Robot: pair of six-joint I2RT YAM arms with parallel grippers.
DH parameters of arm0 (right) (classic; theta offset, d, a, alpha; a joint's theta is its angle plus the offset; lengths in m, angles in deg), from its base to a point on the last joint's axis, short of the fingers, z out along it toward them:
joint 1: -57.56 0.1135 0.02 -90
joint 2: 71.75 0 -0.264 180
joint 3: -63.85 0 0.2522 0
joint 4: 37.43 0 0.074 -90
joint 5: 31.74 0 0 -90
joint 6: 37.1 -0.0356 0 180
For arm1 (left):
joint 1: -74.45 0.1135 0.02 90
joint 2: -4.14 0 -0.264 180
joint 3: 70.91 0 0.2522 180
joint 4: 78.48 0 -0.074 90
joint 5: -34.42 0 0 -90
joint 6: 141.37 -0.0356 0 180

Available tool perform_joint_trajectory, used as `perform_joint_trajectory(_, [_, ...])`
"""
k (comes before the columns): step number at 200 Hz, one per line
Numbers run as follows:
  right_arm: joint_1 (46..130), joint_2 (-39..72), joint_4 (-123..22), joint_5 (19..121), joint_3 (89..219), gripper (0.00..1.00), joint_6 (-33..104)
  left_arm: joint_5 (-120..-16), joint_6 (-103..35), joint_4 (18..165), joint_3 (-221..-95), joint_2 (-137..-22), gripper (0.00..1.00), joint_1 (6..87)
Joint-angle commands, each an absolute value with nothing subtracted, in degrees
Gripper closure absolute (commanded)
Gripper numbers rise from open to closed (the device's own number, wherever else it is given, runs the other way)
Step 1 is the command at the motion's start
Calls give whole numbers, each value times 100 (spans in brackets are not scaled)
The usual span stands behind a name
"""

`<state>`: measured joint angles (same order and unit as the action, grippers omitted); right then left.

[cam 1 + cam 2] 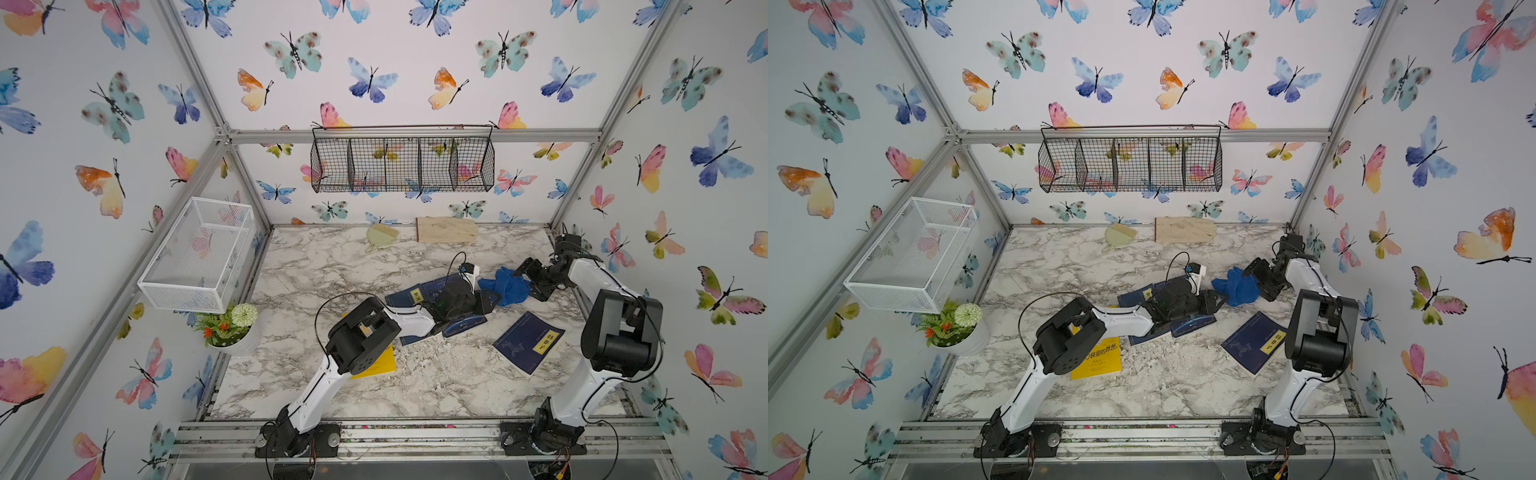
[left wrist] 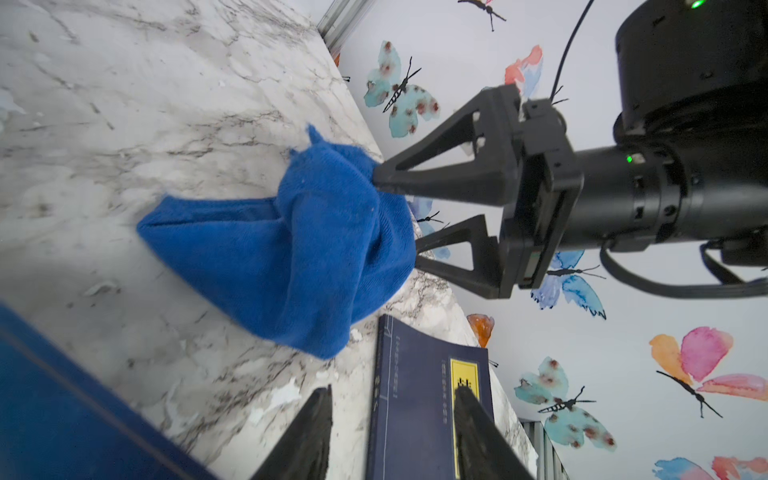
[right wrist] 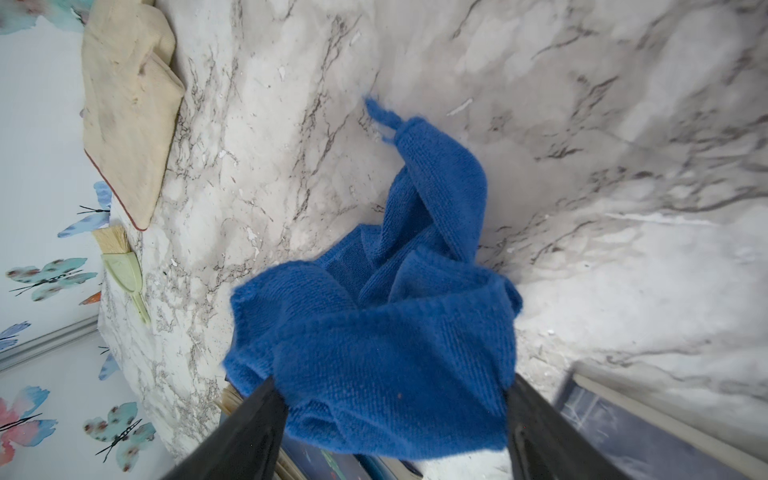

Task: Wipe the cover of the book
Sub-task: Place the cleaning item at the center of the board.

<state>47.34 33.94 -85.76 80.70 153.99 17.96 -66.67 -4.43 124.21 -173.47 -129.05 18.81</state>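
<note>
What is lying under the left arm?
Beneath the elbow of the left arm shows a yellow book, partly covered. Under the wrist lie dark blue books; the arm hides their middles, so how many are stacked there cannot be told.

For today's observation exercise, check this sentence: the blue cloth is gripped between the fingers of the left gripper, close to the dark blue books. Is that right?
Not quite: wrong arm. The blue cloth is gripped between the fingers of the right gripper, close to the dark blue books, as the right wrist view shows. The left gripper holds nothing.
</note>
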Motion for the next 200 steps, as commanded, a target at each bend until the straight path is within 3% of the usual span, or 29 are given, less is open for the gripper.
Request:
perform_joint_trajectory(1, [4700,3555,-8416,8465,15414,18,1681,-6812,-295,12834,-17917,-13351,52,1910])
perform_joint_trajectory(61, [4701,3495,-8361,8541,15371,19,1693,-7278,347,11198,-20498,-15238,57,1965])
perform_joint_trajectory(95, [4693,3340,-8449,8402,15377,20,1713,-6663,462,11092,-19684,-14900,62,2005])
perform_joint_trajectory(138, [4688,2929,-8792,8020,15824,20,1687,-6164,541,9669,-19905,-14914,69,2095])
perform_joint_trajectory(200, [4692,2400,-9092,7475,16605,20,1665,-6023,301,9539,-19715,-14501,68,2090])
